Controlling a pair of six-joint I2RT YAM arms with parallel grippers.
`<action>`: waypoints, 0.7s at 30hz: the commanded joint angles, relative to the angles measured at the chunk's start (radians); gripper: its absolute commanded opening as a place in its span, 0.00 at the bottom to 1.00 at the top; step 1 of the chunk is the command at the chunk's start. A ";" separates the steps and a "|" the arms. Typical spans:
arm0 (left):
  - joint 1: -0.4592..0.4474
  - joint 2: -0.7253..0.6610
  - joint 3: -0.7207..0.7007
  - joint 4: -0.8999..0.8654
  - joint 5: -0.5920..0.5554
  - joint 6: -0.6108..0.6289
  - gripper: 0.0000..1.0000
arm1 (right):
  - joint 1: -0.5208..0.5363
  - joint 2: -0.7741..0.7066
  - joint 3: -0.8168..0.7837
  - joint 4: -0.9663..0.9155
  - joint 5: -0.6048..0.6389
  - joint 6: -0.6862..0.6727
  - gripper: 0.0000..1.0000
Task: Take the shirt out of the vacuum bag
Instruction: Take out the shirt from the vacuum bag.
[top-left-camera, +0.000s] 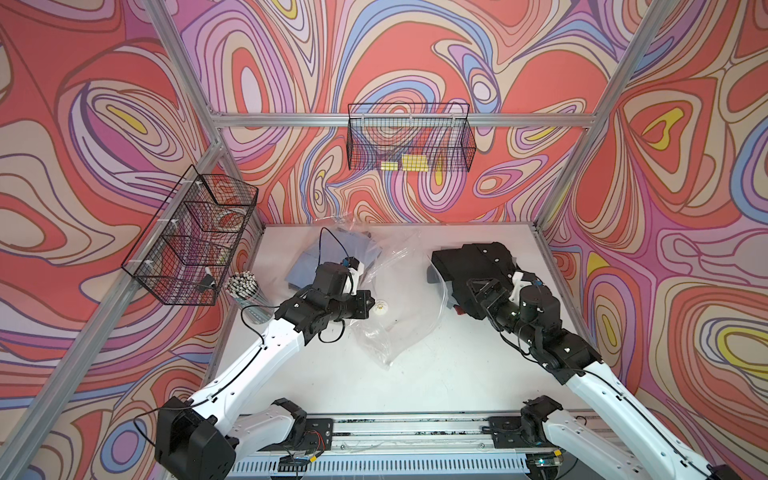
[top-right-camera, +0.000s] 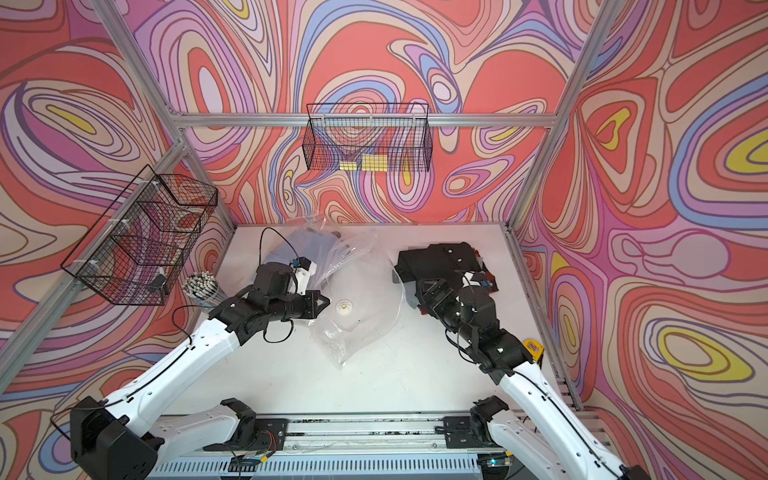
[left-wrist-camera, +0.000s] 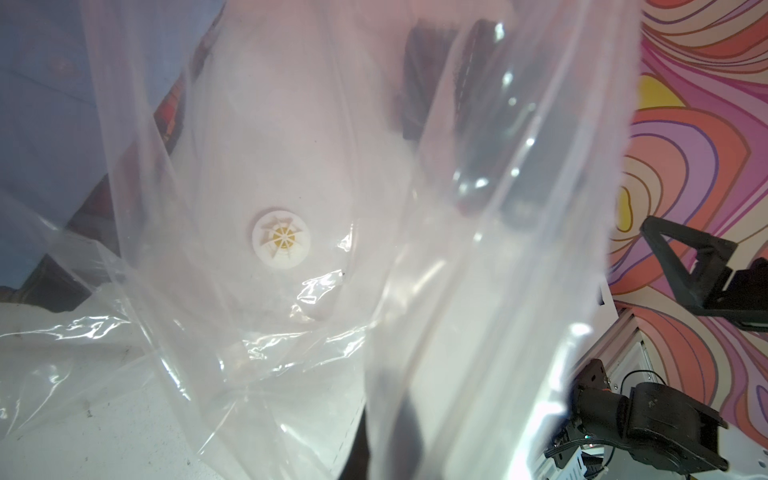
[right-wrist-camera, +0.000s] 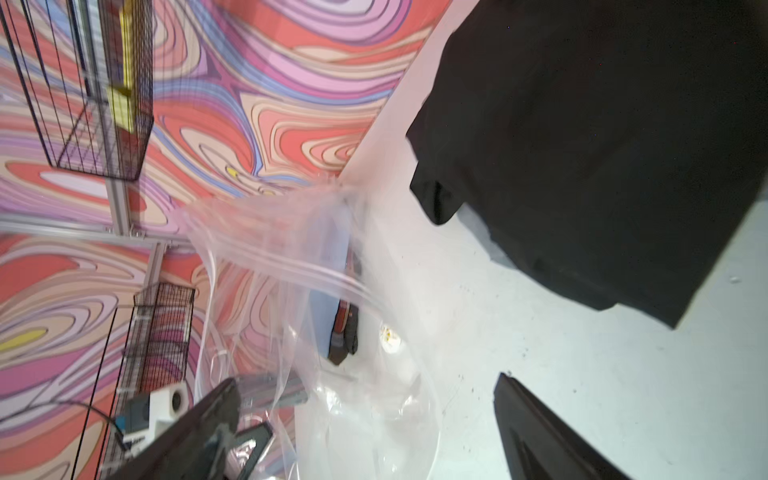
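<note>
1. I can read no words, numbers or brand marks in any of my views.
2. The valve (left-wrist-camera: 281, 240) on the vacuum bag (left-wrist-camera: 291, 365) carries only a yellow spoked pattern.
3. The yellow cards (top-left-camera: 414, 163) in the wire basket (top-left-camera: 457, 141) are too small to read.

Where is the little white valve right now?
The valve sits on the bag, middle of the table, right by the left pincer, in both top views.

The left arm (top-left-camera: 257, 357) reaches from the near left toward the middle, the left gripper (top-left-camera: 370, 303) pinched tight on the vacuum bag (top-left-camera: 386, 336), while the right arm (top-left-camera: 594, 374) stretches toward the far right, the right gripper (right-wrist-camera: 368, 382) spread wide.
</note>
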 joint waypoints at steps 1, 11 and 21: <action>-0.046 -0.037 0.014 0.014 0.015 -0.003 0.00 | 0.171 0.103 0.055 0.103 0.110 -0.049 0.98; -0.102 -0.175 0.019 -0.058 -0.023 -0.009 0.00 | 0.333 0.537 0.168 0.429 0.070 -0.032 0.98; -0.103 -0.205 0.037 -0.105 -0.014 -0.004 0.00 | 0.374 0.874 0.273 0.609 0.054 0.022 0.97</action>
